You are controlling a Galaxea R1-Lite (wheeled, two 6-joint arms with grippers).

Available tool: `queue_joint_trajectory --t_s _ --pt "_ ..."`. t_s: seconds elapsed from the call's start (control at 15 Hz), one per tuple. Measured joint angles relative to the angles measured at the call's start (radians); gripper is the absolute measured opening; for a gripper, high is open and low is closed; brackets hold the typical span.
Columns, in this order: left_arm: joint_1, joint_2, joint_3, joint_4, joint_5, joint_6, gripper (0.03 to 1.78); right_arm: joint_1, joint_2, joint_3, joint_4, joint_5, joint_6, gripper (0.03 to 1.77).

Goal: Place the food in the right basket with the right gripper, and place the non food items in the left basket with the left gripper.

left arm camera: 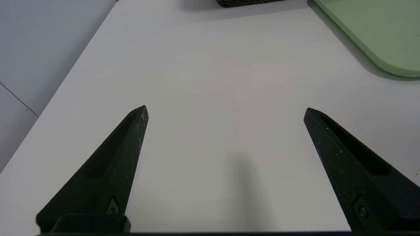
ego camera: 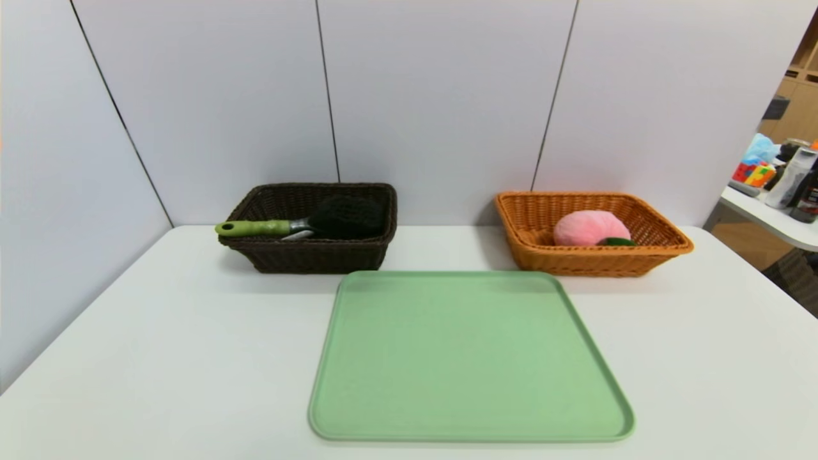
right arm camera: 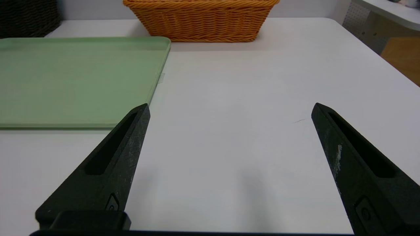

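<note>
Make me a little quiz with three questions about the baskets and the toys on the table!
1. True or false: the pink plush peach lies in the orange-tan basket.
2. What is on the green tray: A) a brush, B) a peach, C) nothing?
3. Fill in: the green-handled brush sits in the ____ basket.

Key:
1. True.
2. C.
3. Dark brown. Both the left gripper and the right gripper hang open and hold nothing, above bare table.
</note>
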Motion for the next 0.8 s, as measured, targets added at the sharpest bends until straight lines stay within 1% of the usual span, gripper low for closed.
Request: queue_joint_trajectory --t_s 0.8 --pt "-0.001 0.000 0.001 0.000 0.000 0.000 1.69 0.000 0.000 0.000 0.000 0.000 0.007 1.70"
